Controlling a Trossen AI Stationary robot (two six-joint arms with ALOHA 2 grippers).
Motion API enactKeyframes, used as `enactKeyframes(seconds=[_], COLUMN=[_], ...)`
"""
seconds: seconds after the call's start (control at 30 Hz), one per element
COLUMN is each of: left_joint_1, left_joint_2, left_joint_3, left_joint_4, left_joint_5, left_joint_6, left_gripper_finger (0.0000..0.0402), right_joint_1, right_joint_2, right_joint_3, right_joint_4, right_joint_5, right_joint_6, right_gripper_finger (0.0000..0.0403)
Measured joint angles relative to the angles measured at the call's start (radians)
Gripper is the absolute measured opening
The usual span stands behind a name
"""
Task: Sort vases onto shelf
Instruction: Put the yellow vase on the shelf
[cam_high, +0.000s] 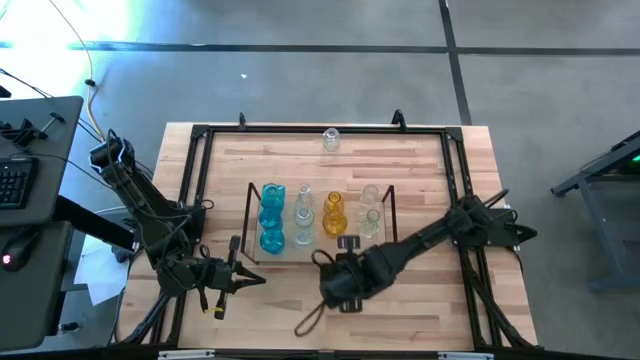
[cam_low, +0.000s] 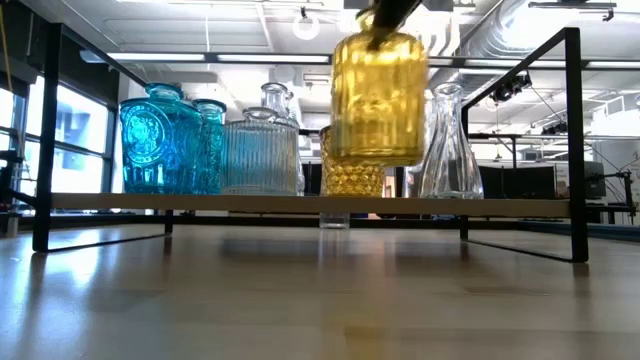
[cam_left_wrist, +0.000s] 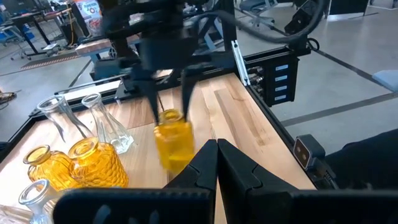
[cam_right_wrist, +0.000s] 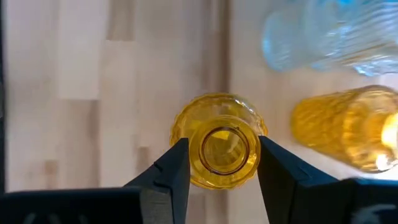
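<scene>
wooden table (cam_high: 420, 310), shelf (cam_high: 250, 222) on it, vases (cam_high: 271, 215) on shelf

A smooth grey concrete floor (cam_high: 300, 25) crossed by dark seam lines surrounds the light wood plank counter (cam_high: 420, 320). To the left stands a dark desk (cam_high: 35, 180) carrying a black keyboard (cam_high: 12, 180). Beyond the far side, tall windows (cam_low: 75, 140) let in daylight on the left, and silver ceiling ducts (cam_low: 500, 35) run overhead beside a round white lamp (cam_low: 306, 27).
</scene>
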Motion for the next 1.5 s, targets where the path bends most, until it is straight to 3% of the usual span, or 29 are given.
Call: enactKeyframes(seconds=[0.53, 1.5], left_joint_1=[0.000, 0.000], left_joint_2=[0.000, 0.000], left_joint_3=[0.000, 0.000], left_joint_4=[0.000, 0.000], left_joint_5=[0.000, 0.000], left_joint_6=[0.000, 0.000], left_gripper_finger=[0.0000, 0.0000], right_joint_1=[-0.109, -0.139], right_joint_2=[0.009, 0.021], right_joint_3=[-0.017, -0.017], right_joint_4=[-0.019, -0.031], right_joint_5=[0.020, 0.027], right_joint_6=[0.069, 0.114], right_gripper_finger=[0.0124, 0.0124])
